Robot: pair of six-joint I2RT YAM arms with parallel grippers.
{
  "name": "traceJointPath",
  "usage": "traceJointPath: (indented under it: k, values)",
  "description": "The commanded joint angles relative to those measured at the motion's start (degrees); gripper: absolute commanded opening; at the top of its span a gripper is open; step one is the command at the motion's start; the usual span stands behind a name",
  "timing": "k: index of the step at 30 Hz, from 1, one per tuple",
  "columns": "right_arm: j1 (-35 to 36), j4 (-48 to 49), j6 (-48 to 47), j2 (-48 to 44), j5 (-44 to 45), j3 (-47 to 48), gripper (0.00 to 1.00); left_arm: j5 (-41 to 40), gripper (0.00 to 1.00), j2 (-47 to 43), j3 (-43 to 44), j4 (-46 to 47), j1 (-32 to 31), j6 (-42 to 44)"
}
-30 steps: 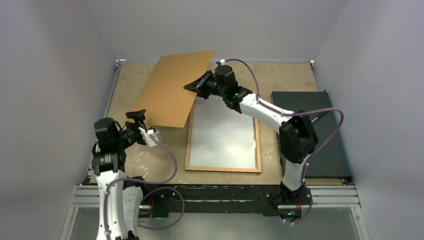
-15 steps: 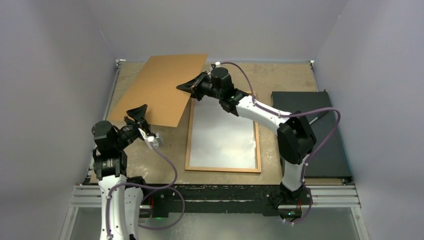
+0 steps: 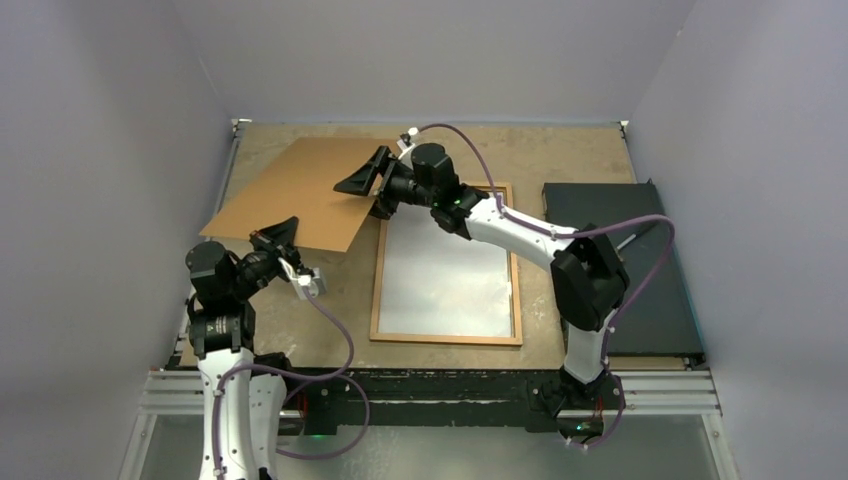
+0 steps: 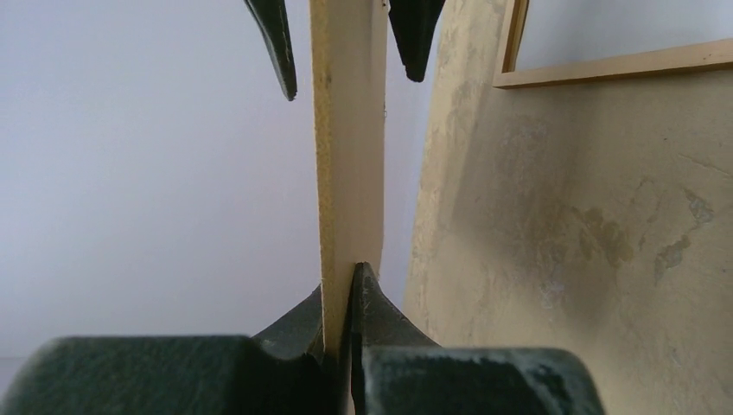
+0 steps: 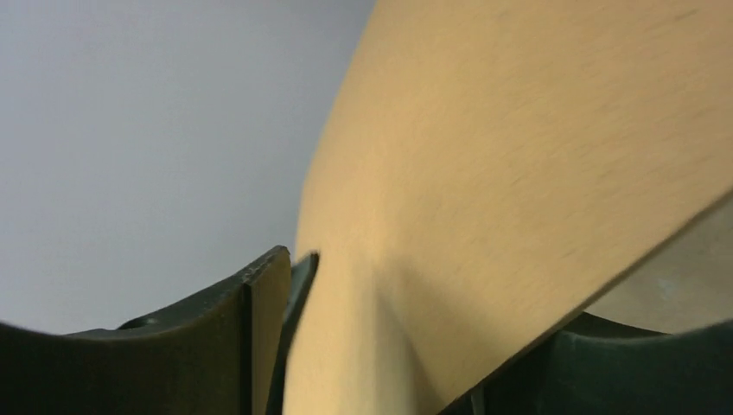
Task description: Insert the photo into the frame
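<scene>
Table (image 3: 560, 150) bearing the frame (image 3: 445, 339), which lies flat at centre. The backing board (image 3: 300, 190) is held tilted above the table's far left, presumably to leave the frame's opening free. Left gripper (image 3: 283, 238): jaws clamped on the board's near edge. Right gripper (image 3: 365, 190): jaws apart, straddling the board's right edge without pinching it. The photo is not identifiable. The pale panel (image 3: 445, 270) inside the frame could be its plain back or glazing.
</scene>
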Motion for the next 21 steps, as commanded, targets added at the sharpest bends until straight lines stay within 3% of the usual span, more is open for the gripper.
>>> traceJointPath:
  k: [1,3,7,10,12,14,17,21]
  values:
    - [-0.3,-3.7,-15.9,-6.4,-7.0,-0.1,0.79,1.8,0.00,0.1,0.4,7.0,-0.4,0.5]
    - [-1.2,-6.6,-21.9,-7.5,-9.3,0.4,0.97,2.1,0.00,0.3,0.7,6.8,-0.4,1.2]
    - [-4.3,-13.7,-35.5,-9.3,-16.2,2.3,0.99,1.7,0.00,1.3,2.0,5.2,-0.4,2.3]
    - [-4.6,-24.9,-52.9,-11.4,-19.8,5.6,0.99,1.4,0.00,2.2,3.5,3.6,-0.4,2.7]
    - [-3.9,-29.8,-67.6,-15.0,-13.7,5.1,0.99,1.6,0.00,2.7,4.2,2.9,-0.4,2.8]
    - [-2.1,-25.5,-77.1,-21.5,-2.8,-2.7,0.99,2.5,0.00,3.4,5.2,1.2,-0.4,3.8]
    - [-1.9,-19.1,-89.1,-27.3,1.3,-12.4,0.99,4.3,0.00,4.5,7.3,-3.7,-0.4,7.2]
    - [-1.9,-16.5,-104.8,-27.9,4.5,-13.8,0.99,6.4,0.00,6.0,10.8,-11.1,-0.4,12.0]
